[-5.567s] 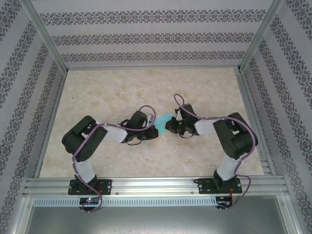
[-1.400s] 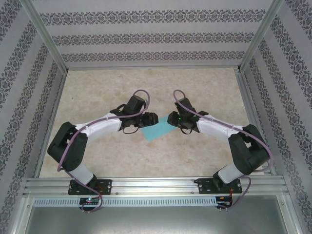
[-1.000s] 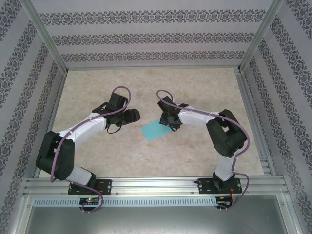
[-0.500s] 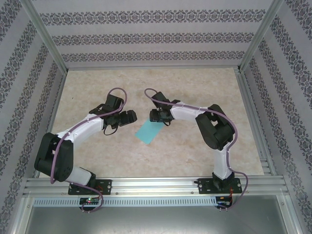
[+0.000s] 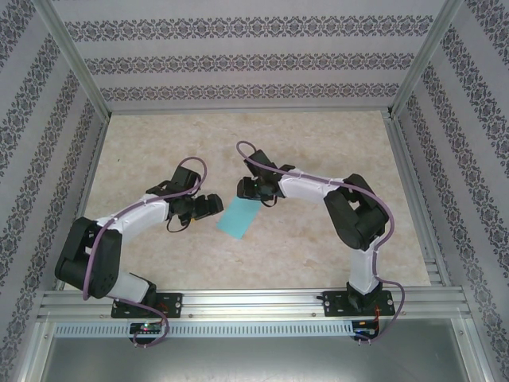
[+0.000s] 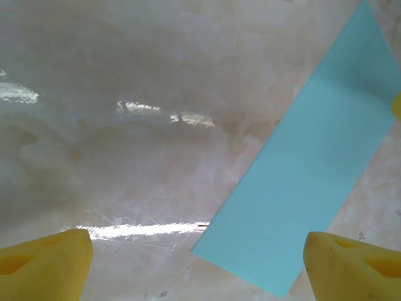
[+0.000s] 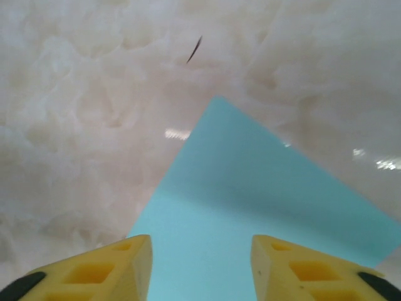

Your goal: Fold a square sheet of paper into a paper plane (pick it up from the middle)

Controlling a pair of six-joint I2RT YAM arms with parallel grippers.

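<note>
1. Thin turquoise paper sheet, rectangular outline, flat on beige marbled table, between both grippers.
2. Left gripper jaws spread wide, beside paper.
3. Right gripper jaws apart over paper's far end, gripping nothing.

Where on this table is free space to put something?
Free: the strip of table along the back wall, the right side beyond the right arm, the near strip before the front rail. Crowded: the middle, where left arm and right arm meet at the paper.

Paper lies flat on table, near its middle. Left gripper just left of paper; right gripper over paper's far end.
</note>
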